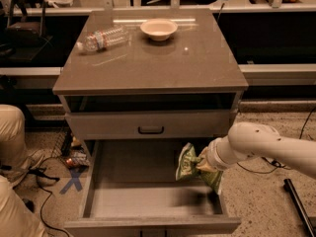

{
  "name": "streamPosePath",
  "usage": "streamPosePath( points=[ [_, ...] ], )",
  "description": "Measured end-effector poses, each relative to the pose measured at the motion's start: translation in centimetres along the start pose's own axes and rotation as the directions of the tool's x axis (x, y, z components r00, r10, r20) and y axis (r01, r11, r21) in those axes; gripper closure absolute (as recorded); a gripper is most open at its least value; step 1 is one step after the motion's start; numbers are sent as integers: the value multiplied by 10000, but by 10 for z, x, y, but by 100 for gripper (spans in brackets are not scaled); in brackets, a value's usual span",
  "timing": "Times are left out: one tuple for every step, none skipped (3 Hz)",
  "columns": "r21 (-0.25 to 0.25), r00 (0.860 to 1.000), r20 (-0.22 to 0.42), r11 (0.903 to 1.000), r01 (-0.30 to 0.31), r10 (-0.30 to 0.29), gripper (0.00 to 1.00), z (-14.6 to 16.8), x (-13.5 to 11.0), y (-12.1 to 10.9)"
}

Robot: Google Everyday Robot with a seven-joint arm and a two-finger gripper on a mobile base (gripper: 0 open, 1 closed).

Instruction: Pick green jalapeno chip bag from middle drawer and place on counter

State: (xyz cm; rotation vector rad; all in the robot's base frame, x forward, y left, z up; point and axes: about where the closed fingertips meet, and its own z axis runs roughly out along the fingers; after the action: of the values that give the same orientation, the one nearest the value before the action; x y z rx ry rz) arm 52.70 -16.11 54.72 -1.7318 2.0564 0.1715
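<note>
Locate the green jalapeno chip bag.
Camera view: the green jalapeno chip bag is held in the gripper, hanging above the right side of the open middle drawer.

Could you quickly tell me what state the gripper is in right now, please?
Gripper: closed on the green jalapeno chip bag, holding it above the floor of the open middle drawer, at its right side.

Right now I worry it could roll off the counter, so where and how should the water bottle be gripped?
Grip the water bottle across its labelled middle, from above, fingers astride its long axis: it lies on its side on the counter, so its round flanks are exposed. The gripper is busy, over the right side of the middle drawer, shut on the green jalapeno chip bag.
</note>
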Motion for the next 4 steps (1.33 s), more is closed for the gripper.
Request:
streamPosePath(
  points=[
    [-89,10000,46,9999,46,-45,100,-1,-1,0],
    [225,9986,397,9991,346,-355,100,-40,-16,-11],
    [866,9959,419,9933,765,-804,100,-107,-35,-25],
    [1930,9954,229,9773,873,-934,100,-192,-58,-46]
  ],
)
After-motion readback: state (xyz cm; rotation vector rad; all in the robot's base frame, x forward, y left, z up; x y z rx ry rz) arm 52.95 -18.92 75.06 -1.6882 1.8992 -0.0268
